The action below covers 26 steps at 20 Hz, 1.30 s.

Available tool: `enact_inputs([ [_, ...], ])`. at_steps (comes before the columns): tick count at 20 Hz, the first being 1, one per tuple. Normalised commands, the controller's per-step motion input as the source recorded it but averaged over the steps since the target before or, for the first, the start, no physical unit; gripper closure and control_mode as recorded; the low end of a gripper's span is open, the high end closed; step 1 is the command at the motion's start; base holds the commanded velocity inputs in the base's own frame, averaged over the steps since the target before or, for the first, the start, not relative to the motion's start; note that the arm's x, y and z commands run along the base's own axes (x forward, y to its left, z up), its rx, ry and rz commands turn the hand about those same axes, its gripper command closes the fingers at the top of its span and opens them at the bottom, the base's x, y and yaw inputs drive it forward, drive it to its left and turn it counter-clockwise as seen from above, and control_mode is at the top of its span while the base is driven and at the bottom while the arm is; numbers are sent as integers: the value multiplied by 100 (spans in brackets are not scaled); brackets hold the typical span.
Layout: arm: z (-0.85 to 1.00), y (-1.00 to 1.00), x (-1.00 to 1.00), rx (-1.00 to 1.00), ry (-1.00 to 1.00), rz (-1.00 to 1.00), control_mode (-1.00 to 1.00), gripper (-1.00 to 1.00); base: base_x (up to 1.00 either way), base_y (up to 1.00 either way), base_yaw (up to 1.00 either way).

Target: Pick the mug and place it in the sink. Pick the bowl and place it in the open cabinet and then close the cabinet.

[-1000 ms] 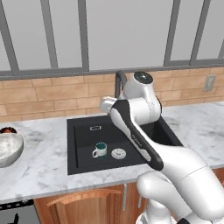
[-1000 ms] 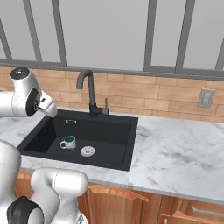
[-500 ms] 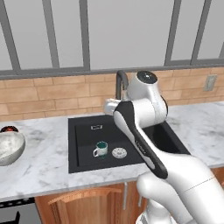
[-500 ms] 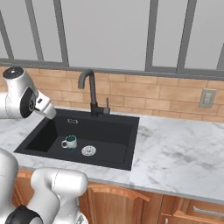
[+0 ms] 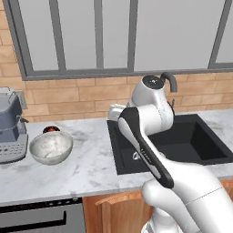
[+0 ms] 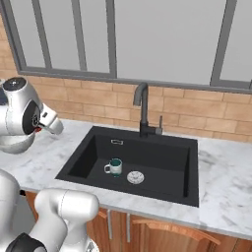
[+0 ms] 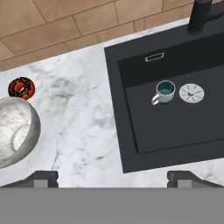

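In the left base view the bowl (image 5: pixel 51 147) sits on the worktop (image 5: pixel 91 168) left of the sink (image 5: pixel 200 143), just beside a grey appliance (image 5: pixel 11 125) at the left edge, with a small chocolate donut (image 5: pixel 51 129) behind it. In the right base view the mug (image 6: pixel 114 167) stands upright on the sink (image 6: pixel 162 170) floor beside the silver drain (image 6: pixel 135 177), in front of the black faucet (image 6: pixel 142 110). In the hand view the gripper (image 7: pixel 113 177) hangs spread wide and empty over the worktop's (image 7: pixel 83 127) front edge, between the bowl (image 7: pixel 15 131) and the mug (image 7: pixel 165 92).
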Motion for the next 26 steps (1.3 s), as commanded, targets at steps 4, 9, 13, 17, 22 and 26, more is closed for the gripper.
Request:
enact_inputs([
  [4, 0, 0, 0, 0, 0, 0, 100, -100, 48, 46, 22],
  [9, 0, 0, 0, 0, 0, 0, 100, -100, 32, 45, 17],
  [13, 0, 0, 0, 0, 0, 0, 100, -100, -15, 87, 13],
  [17, 0, 0, 0, 0, 0, 0, 100, -100, 8, -1, 0],
  [22, 0, 0, 0, 0, 0, 0, 100, -100, 72, -10, 4],
  [26, 0, 0, 0, 0, 0, 0, 100, -100, 99, 59, 0],
])
